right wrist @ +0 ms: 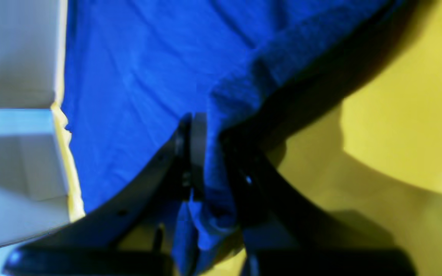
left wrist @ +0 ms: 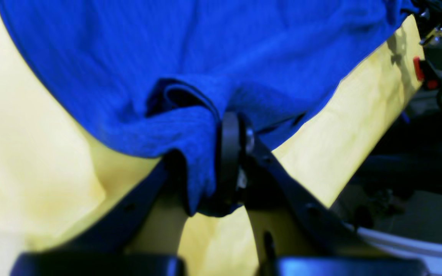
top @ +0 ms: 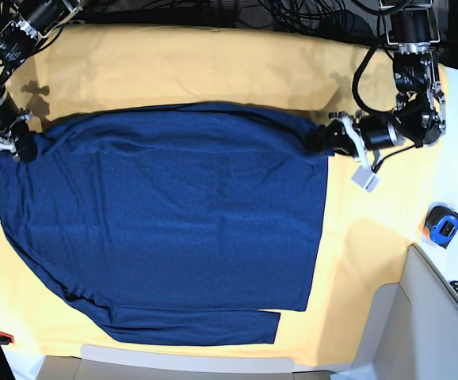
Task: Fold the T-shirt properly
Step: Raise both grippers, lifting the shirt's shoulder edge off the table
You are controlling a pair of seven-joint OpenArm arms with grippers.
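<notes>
Here the shirt (top: pixel 166 222) lies flat on the yellow cloth (top: pixel 213 67); the left gripper (top: pixel 318 141) and the right gripper (top: pixel 23 147) each pinch a top corner.

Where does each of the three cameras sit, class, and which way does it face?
Left wrist: on the left arm, looking along the left pincer, shut on the T-shirt.
Right wrist: on the right arm, looking along the right pincer, shut on the shirt's edge.
Base: overhead, looking down on the spread shirt, yellow cloth and both arms.
All three views share the shirt and cloth.
</notes>
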